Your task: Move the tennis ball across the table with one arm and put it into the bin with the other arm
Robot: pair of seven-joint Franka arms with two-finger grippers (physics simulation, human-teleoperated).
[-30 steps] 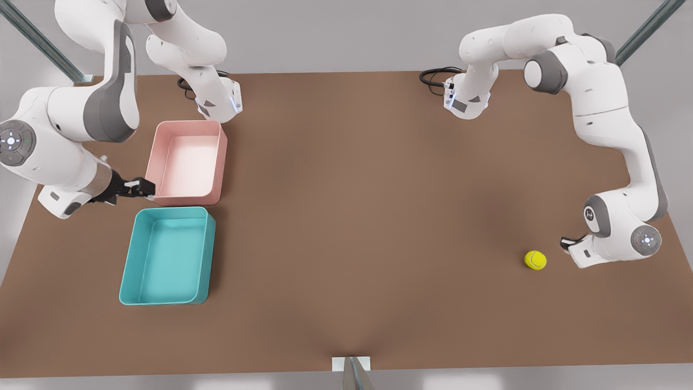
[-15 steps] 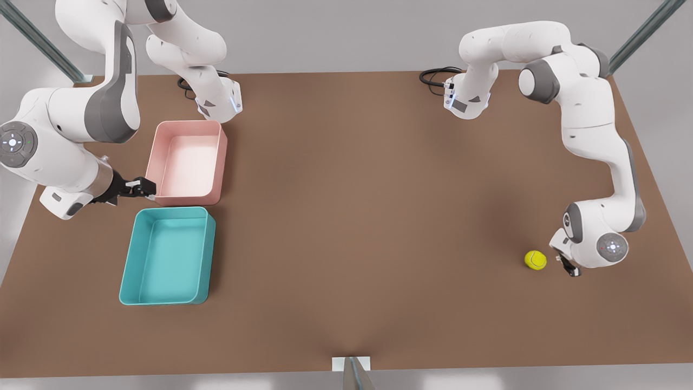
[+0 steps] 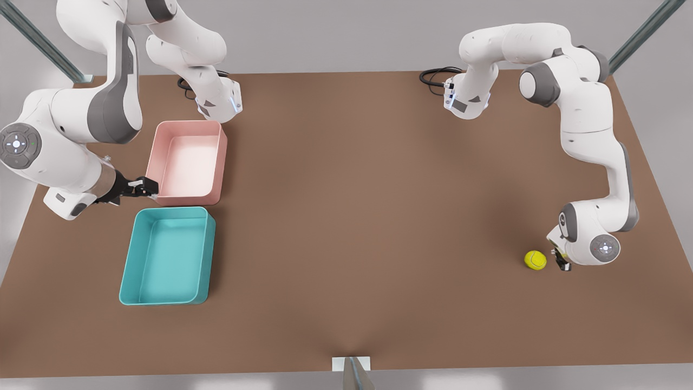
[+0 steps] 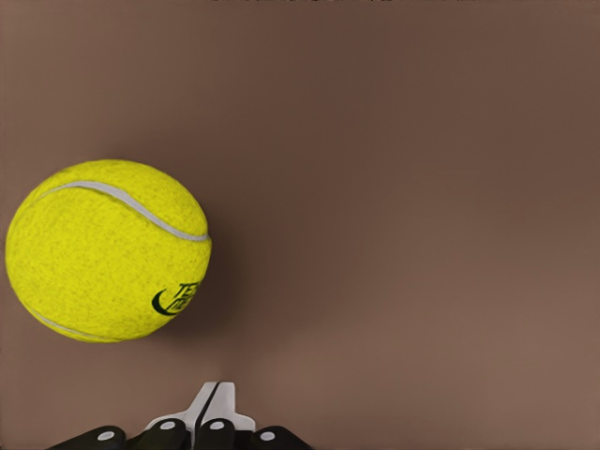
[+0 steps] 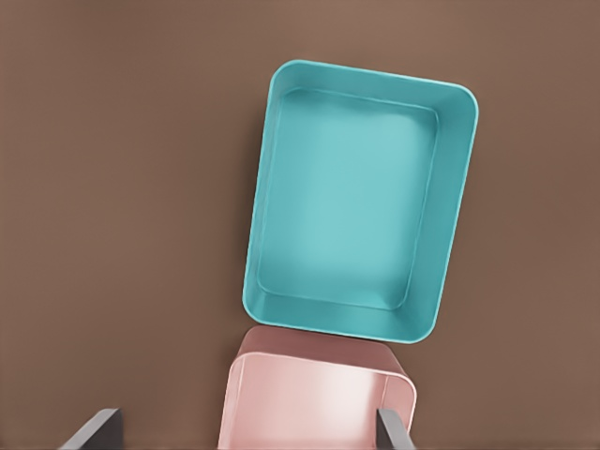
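Left fingers (image 4: 217,405) pressed together beside tennis ball (image 4: 108,251), black logo unreadable, right fingers (image 5: 394,428) wide

pink tub (image 3: 188,162) sitting empty I think, black cables (image 3: 436,76) coiled at the far edge, small white bracket (image 3: 351,363) at the near edge
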